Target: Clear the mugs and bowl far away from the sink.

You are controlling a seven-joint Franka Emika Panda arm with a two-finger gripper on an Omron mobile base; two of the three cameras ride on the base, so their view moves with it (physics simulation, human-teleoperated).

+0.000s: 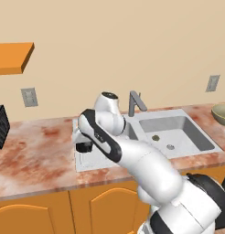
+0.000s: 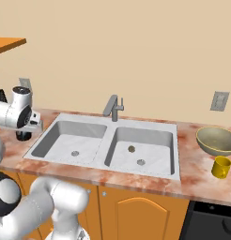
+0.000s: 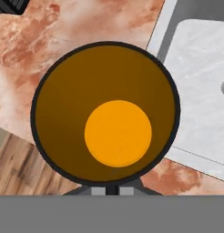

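A white robot arm reached across a marbled reddish worktop [image 2: 192,185] toward the left end of a pale double-basin sink [image 2: 108,143]. In the hand view a black mug [image 3: 105,113] with an orange floor sat directly under the camera, seen straight down its mouth, over the worktop just beside the sink's left rim. From the left base view the same mug [image 1: 83,146] appeared as a small dark cylinder below the wrist, at the sink's left edge. The gripper [image 3: 112,191] looked closed around the mug's near wall, though the fingertips were mostly hidden, so that grip is a judgement rather than a clear sighting. Whether the mug rested on the worktop or hung just above it could not be told.

On the worktop at the sink's right end sat the olive bowl [image 2: 216,139], with a yellow mug [image 2: 221,167] just in front of it near the front edge.

The step in hand seemed to be carrying this mug away from the sink. Done well, it would be kept upright, lifted clear of the sink rim, and moved leftward along the worktop, well apart from the basin, before being set down flat.

No brands, labels or readable writing appeared on anything.
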